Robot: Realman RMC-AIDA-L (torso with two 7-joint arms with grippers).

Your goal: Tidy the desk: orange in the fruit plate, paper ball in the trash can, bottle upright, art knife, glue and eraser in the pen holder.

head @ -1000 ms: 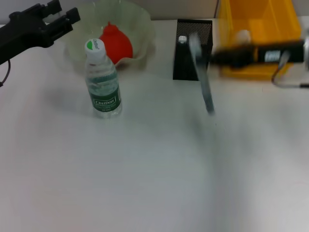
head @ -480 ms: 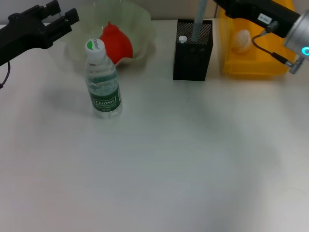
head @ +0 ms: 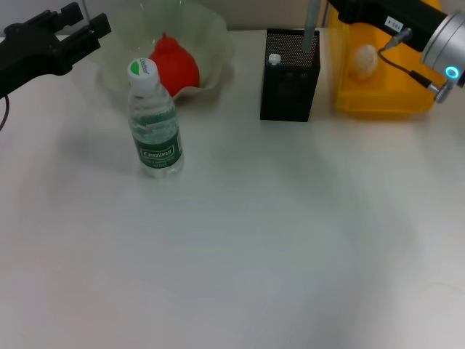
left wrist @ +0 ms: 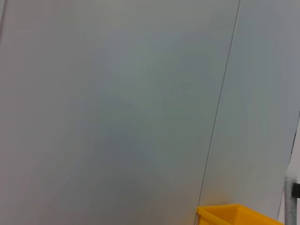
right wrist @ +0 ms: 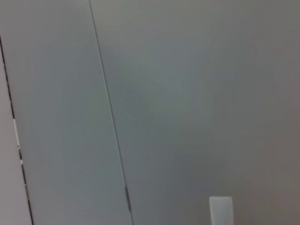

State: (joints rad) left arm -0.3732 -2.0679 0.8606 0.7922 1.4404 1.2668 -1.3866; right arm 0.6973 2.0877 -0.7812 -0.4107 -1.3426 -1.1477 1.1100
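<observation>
Two arms are seen in the head view. The left gripper (head: 86, 27) is held at the upper left of the frame, its fingers spread apart with nothing between them, just left of the plate (head: 214, 43). The orange (head: 174, 65) is seen inside the plate, near the top centre-left. The bottle (head: 153, 120) stands upright on the table (head: 232, 254), in front of the plate and left of centre, cap up.

The holder (head: 289, 76) is seen at the top centre, and a grey rod-like knife (head: 310, 25) stands upright in it at its right rear corner, its top cut off by the frame edge. A small white-capped item (head: 275, 59), seemingly the glue, shows at the holder's left side. The right gripper (head: 341, 9) is found at the top edge, right of the knife; whether it grips the knife cannot be told. The bin (head: 381, 69) sits at the upper right, touching or just beside the holder, with the paper ball (head: 363, 59) inside. The wrist views show a pale wall, with a bin corner (left wrist: 234, 214) and the grey knife in the left one and the end of a pale object in the right one.
</observation>
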